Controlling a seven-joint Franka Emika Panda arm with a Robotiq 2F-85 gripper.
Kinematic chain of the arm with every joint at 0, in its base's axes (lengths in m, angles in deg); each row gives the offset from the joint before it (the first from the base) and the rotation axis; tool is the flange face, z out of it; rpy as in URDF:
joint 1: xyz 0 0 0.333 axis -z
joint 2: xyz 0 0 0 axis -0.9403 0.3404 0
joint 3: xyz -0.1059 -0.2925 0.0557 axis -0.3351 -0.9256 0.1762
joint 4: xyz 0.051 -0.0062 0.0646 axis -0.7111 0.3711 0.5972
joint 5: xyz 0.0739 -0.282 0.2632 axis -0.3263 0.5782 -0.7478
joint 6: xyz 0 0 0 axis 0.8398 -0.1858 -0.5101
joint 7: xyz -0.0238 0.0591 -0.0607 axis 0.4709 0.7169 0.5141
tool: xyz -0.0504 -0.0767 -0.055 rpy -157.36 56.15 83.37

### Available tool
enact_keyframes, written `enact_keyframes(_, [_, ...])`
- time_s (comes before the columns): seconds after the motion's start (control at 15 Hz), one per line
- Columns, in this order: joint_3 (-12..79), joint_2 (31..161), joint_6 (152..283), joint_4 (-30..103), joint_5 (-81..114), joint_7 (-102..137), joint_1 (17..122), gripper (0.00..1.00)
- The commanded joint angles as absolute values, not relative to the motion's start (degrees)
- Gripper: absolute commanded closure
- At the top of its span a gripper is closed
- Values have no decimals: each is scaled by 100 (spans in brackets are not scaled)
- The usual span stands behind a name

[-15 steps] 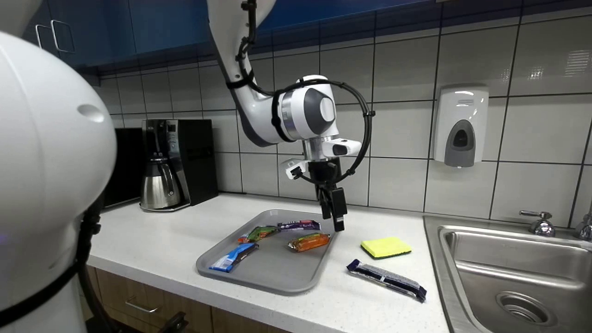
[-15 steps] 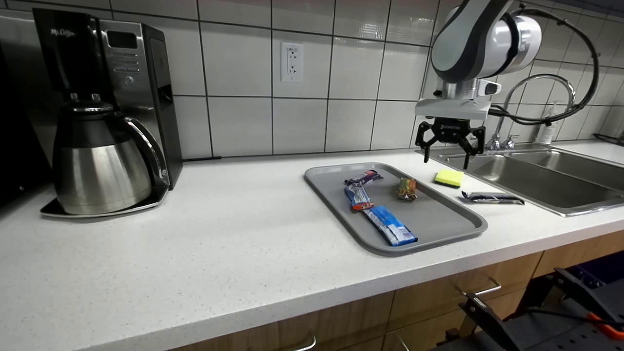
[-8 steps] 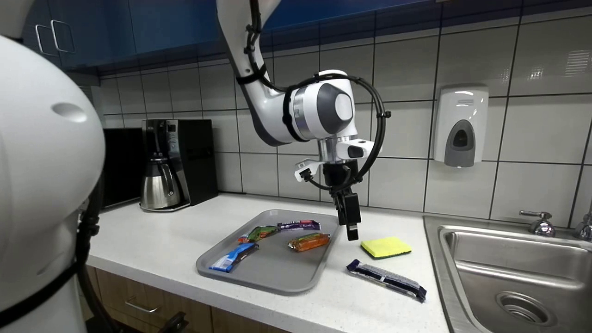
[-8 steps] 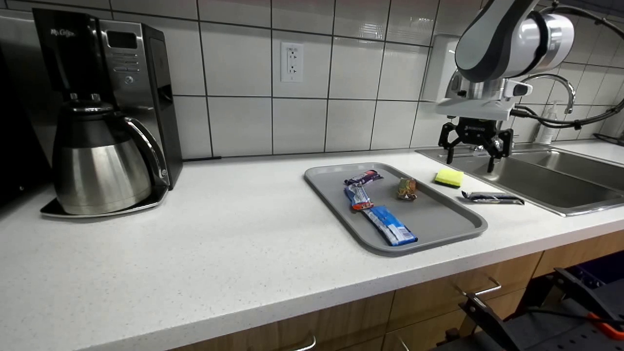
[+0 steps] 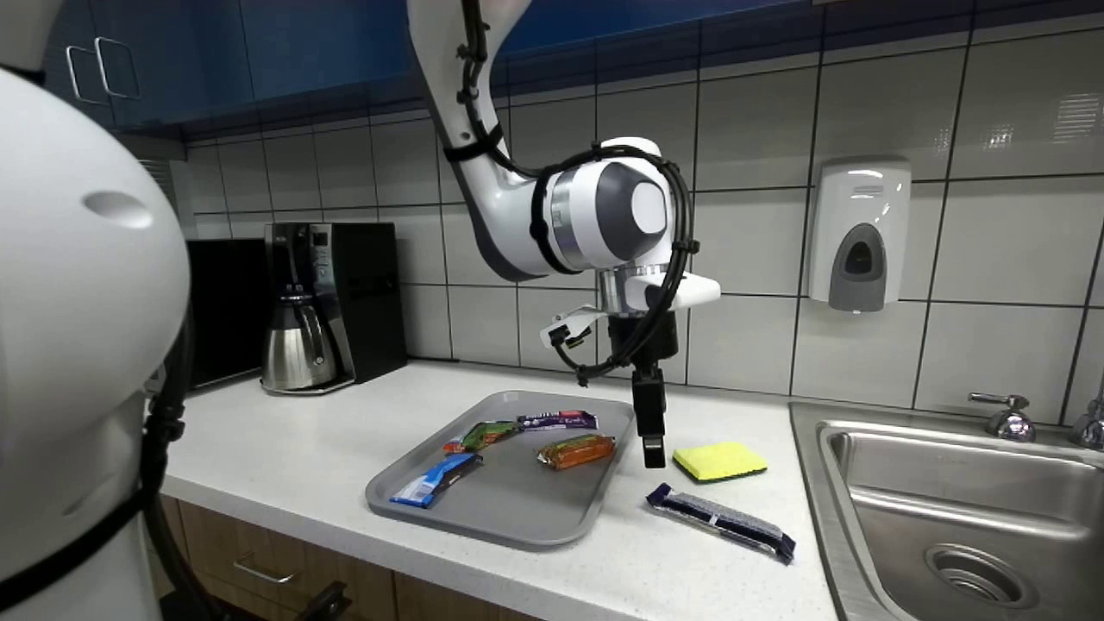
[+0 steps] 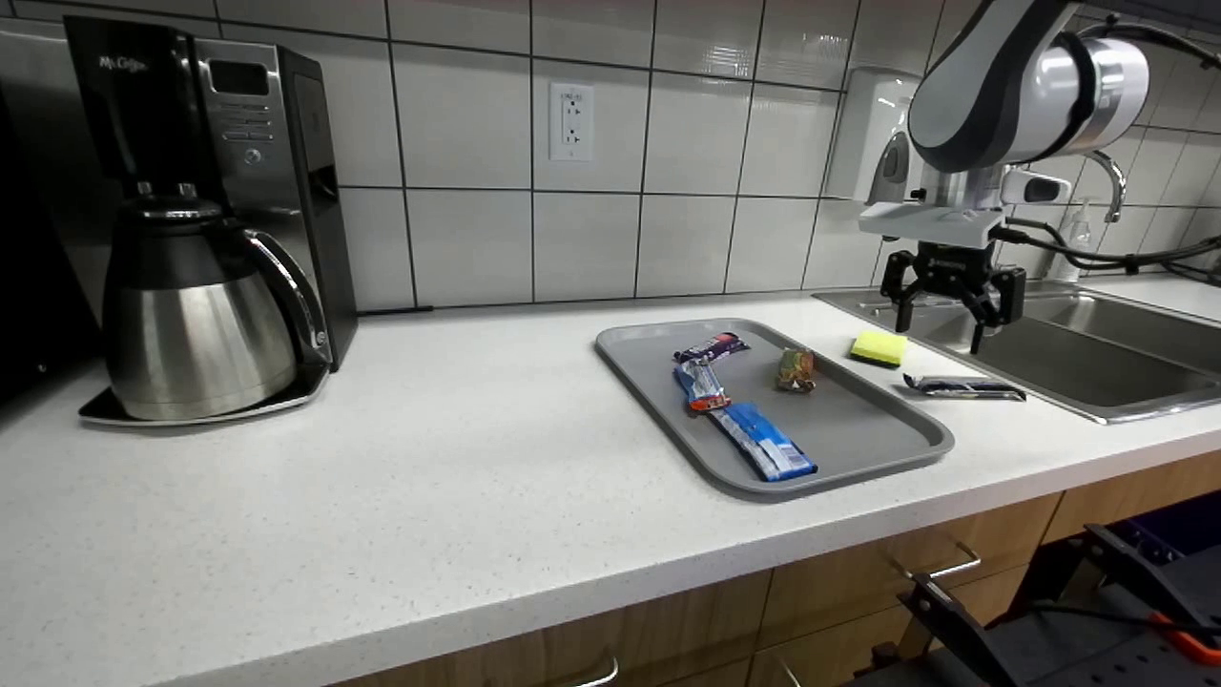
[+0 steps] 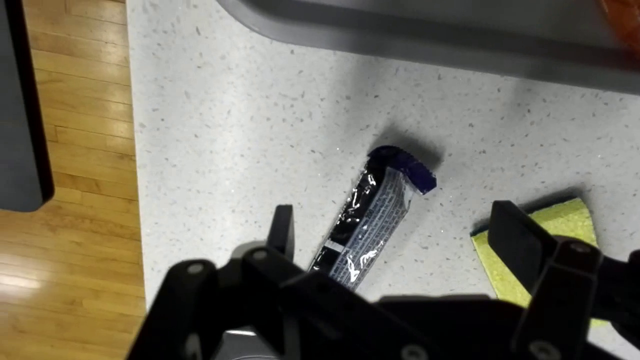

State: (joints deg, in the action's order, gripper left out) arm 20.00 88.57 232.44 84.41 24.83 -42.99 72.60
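Observation:
My gripper (image 5: 655,453) is open and empty, in the air above the counter between the tray and the sink. It also shows open in an exterior view (image 6: 940,339). In the wrist view (image 7: 394,210) a dark wrapped bar (image 7: 370,225) lies below, between the spread fingers; its near end is hidden by the gripper. The bar shows on the counter in both exterior views (image 5: 723,522) (image 6: 965,387). A yellow sponge (image 5: 719,461) lies beside it, partly behind a finger in the wrist view (image 7: 505,272). Nothing touches the fingers.
A grey tray (image 5: 517,517) holds an orange bar (image 5: 578,451), a purple bar (image 5: 559,420), a green-and-orange bar (image 5: 483,435) and a blue bar (image 5: 437,480). A sink (image 5: 819,517) lies beyond the sponge. A coffee maker (image 6: 258,191), wall and soap dispenser (image 5: 861,237) stand around.
My gripper has moved from over the tray's edge towards the sink, and the wrist has turned. The fingers stay open. The bars, sponge and tray have not moved.

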Motion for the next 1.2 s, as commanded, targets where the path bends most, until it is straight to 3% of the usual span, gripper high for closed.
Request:
enact_keyframes(0.0, [1961,8752,23377,8530,2600,-4782,7412,0])
enact_keyframes(1.13, [1660,9548,23697,8084,2309,-5009,7737,0])
